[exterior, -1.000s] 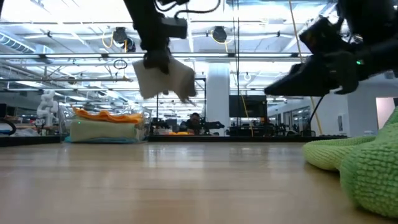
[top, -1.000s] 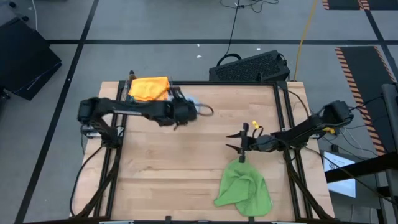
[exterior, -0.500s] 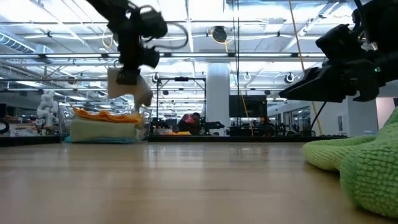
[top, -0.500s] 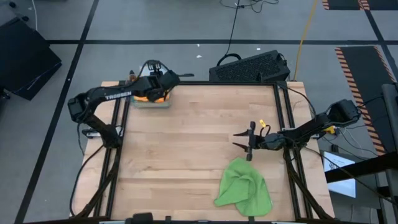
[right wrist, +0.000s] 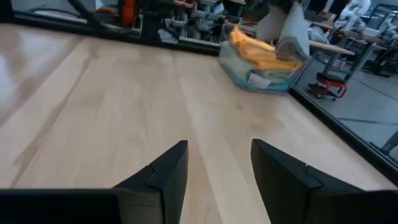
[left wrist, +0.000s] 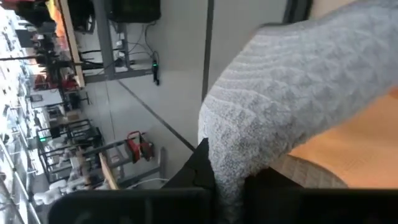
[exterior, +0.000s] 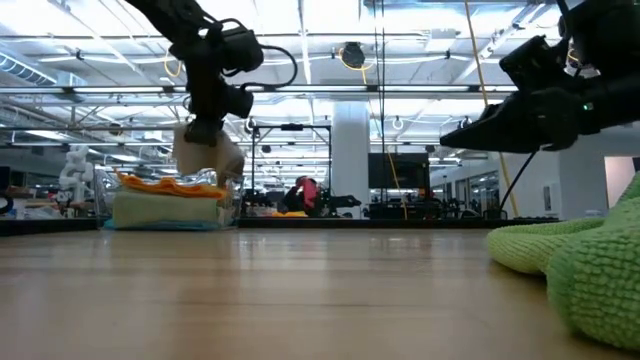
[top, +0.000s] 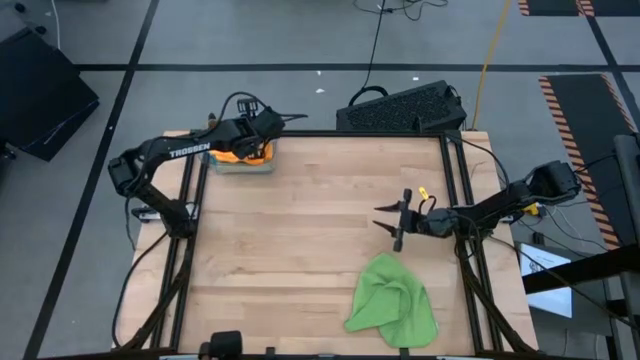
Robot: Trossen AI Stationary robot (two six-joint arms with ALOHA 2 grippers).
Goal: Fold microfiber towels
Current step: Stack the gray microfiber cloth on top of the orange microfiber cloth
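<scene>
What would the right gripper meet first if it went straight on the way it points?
Probably bare table. The right gripper aims across open wood; the towel stack lies off to one side of that line, though depth is unclear.

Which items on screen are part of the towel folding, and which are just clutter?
Job:
- grey towel held by left end effector
- folded towel stack, orange on top
- bright green towel, unfolded
- right end effector, open

Clutter:
- black keyboard behind table
- floor cables
</scene>
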